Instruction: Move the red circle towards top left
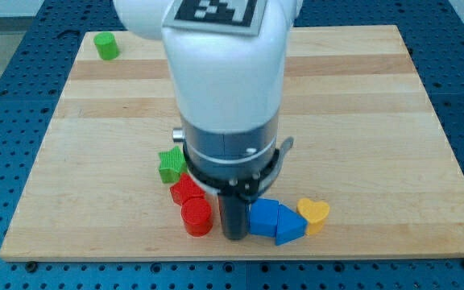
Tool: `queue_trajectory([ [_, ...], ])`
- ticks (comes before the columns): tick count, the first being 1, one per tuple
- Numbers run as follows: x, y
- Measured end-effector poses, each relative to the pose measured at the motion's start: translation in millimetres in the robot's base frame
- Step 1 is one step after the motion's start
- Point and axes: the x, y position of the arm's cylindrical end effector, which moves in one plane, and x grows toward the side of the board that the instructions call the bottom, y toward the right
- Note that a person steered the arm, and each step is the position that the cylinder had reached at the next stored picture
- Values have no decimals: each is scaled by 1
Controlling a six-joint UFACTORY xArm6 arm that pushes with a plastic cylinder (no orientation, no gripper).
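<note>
My tip (234,236) rests just right of the red circle (197,217), holding nothing; the push across the worktop (361,121) toward top left looks barely begun.

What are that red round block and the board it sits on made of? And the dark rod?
The red circle looks like matte plastic or painted wood; its even colour leaves that open. The board looks like pale wood: grain lines and joined strips show. The rod reads as dark plastic or metal, uncertain; my tip rests just to the view's right of the red circle.
</note>
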Motion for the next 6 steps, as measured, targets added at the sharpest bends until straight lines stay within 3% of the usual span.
queue_trajectory([
  [1, -22, -52],
  [2, -12, -70],
  [4, 28, -3],
  [6, 7, -112],
])
